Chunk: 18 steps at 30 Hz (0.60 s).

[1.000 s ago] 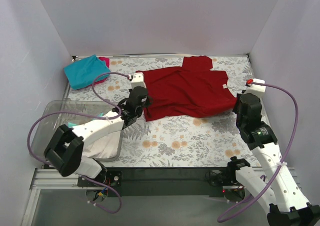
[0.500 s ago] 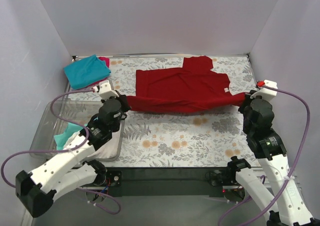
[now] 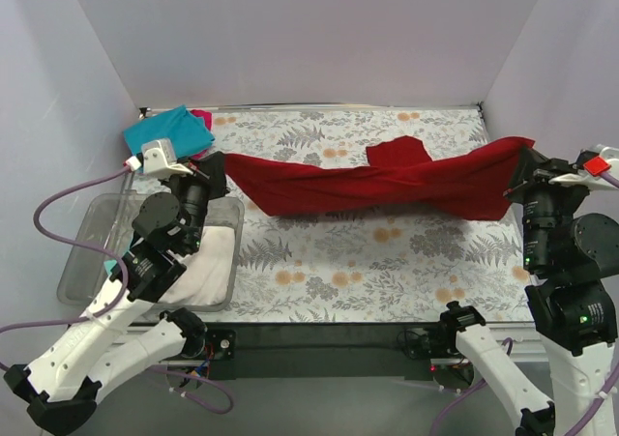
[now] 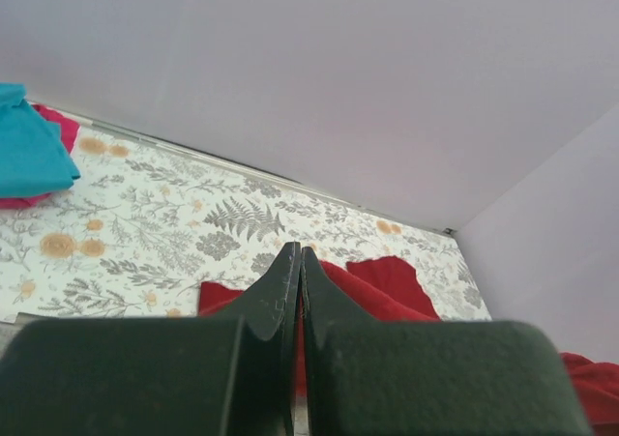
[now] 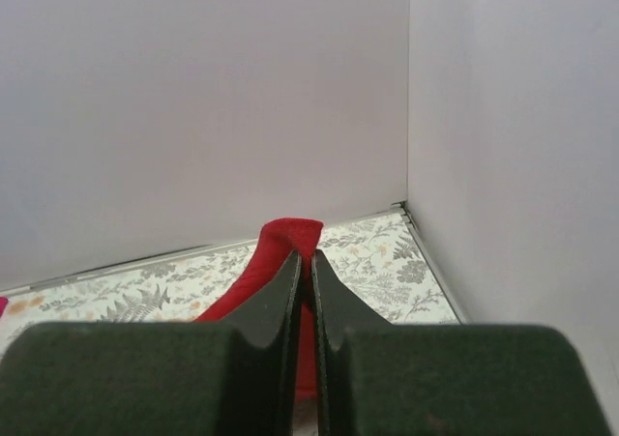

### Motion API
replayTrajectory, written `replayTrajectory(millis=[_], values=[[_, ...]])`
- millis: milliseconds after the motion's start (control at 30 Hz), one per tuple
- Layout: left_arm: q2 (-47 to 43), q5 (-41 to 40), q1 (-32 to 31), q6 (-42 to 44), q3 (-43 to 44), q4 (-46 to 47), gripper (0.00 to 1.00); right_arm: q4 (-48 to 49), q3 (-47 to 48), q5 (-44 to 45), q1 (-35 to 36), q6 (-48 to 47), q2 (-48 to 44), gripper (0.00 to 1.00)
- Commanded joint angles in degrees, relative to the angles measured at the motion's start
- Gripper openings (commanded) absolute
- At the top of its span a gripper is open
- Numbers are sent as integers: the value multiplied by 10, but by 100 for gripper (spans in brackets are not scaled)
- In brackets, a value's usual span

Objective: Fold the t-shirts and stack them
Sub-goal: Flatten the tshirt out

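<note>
- Floral-printed tabletop (image 3: 387,252) between pale walls is filling the top view. I am holding the dark red t-shirt (image 3: 387,187) stretched across it as a long, sagging band. My left gripper (image 3: 219,166) is pinching its left end and my right gripper (image 3: 523,177) its right end.
- Also in that view, the teal t-shirt (image 3: 169,134) is lying in the far left corner on top of the magenta-pink t-shirt (image 3: 201,117). The white t-shirt (image 3: 208,262) is sitting crumpled in the clear plastic bin (image 3: 87,252) at the near left.
- Through my left wrist camera, my fingers are pressing tight together with a sliver of red cloth showing between them. The rest of the shirt is trailing away over the ferns, and the teal and pink pair is sitting far left.
- Through my right wrist camera, my fingers are likewise clamping shut on a red edge that is rising just beyond the tips, near the far right corner.
- Judging progress, I am early on. The red shirt is only being spread, no fold is showing in it, the white one is waiting in the bin, and only the teal and pink pair is stacked so far.
</note>
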Motion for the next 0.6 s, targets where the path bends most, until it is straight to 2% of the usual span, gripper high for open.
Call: replayTrajectory(millis=[0,67,167,267,300,400,567], values=[[-20,26,2,17,-24,9,0,-2,-13,-7,-4,-7,-9,1],[-45,30,2,6,-59,20,0,-2,-31,0,-3,0,-29,1],[-71,8,2,-8,-67,11,0,-2,-46,5,-3,2,-46,1],[-67,-2,3,6,-64,25,0,-2,-35,-1,-3,2,-25,1],[-58,4,2,10,-56,35,0,-1,-32,-29,-3,2,-13,1],[22,41,3,26,-17,44,0,18,-30,-91,-4,1,56,1],[216,84,19,41,86,8,0,36,8,-156,-4,-4,203,1]])
